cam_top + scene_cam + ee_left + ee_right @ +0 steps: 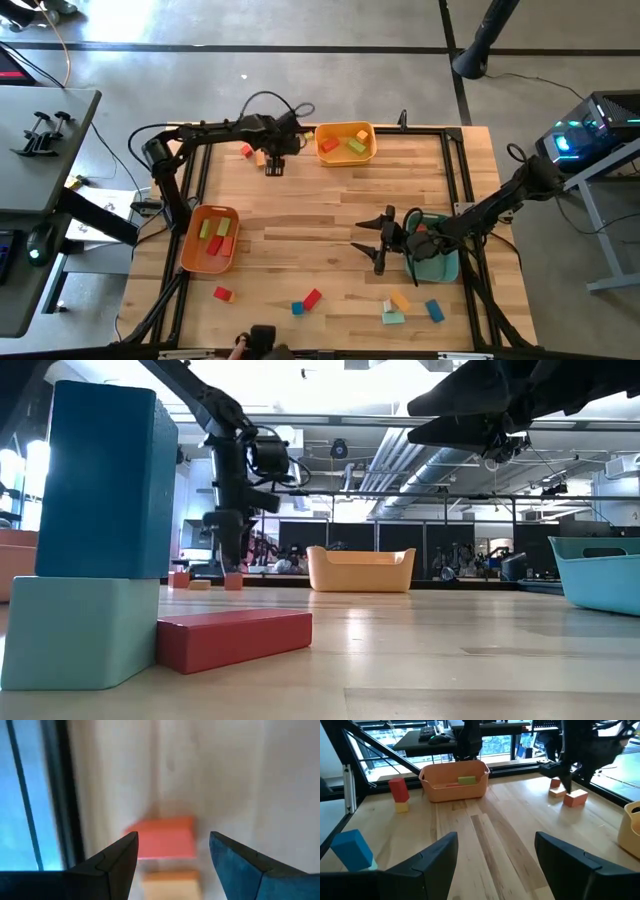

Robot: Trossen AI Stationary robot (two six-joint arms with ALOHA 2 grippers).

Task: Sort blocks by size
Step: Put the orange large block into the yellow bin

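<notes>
High view places the left gripper (274, 166) at the table's far left area, just beside a red block (246, 150) and an orange block (260, 157). Its wrist view shows the fingers (117, 857) spread wide with nothing between them, the red block (162, 837) and orange block (170, 882) lying on the wood past the tips. The yellow tray (345, 143) sits just to the right of this gripper and holds a red, a green and a yellow piece. The right gripper (381, 240) hovers at mid-table on the right side, fingers (432, 860) likewise parted and empty, with the teal tray (437, 262) directly behind it under the arm. The orange tray (209, 238) rests at the left edge, containing green, yellow and red pieces. Remaining blocks lie scattered along the near edge: a small red block (223, 294), a red bar (312, 299) touching a blue cube (297, 308), and a group of an orange piece (400, 301), a light teal piece (393, 317) and a blue piece (434, 311). Low view shows a blue block (100, 480) standing on a teal block (75, 630), a red bar (235, 638) touching beside them.
</notes>
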